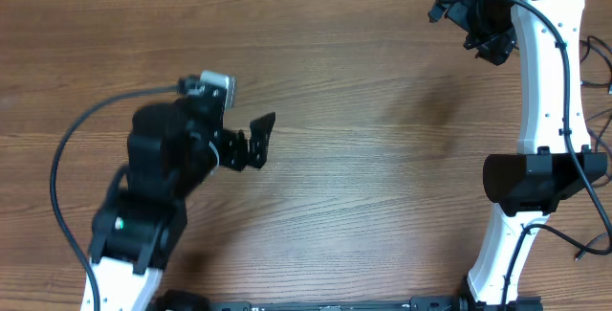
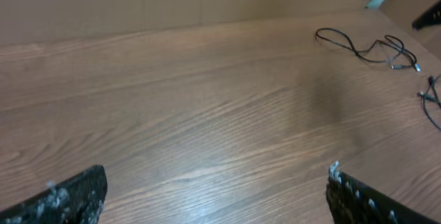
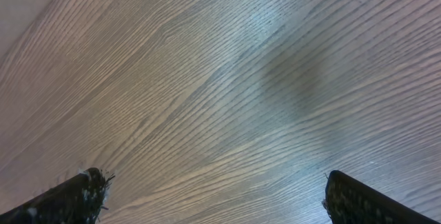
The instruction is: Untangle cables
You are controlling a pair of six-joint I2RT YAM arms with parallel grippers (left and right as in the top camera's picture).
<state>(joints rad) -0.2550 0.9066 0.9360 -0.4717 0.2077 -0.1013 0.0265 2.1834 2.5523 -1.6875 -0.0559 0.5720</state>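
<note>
The cables (image 2: 366, 44) are thin black cords lying in loose loops on the wooden table, far off at the upper right of the left wrist view. Another thin cord (image 2: 430, 101) runs off the right edge there. In the overhead view thin black cords (image 1: 599, 74) show at the right edge, partly hidden behind the right arm. My left gripper (image 1: 265, 142) (image 2: 217, 196) hovers open over bare wood left of centre, far from the cables. At the back right, my right gripper (image 1: 457, 26) (image 3: 213, 196) is also open above bare table with nothing between its fingers.
The wooden table (image 1: 363, 158) fills the view. The white right arm (image 1: 540, 91) stands upright along the right side, its base near the front edge. The left arm's thick black cable (image 1: 72, 148) arcs at the left.
</note>
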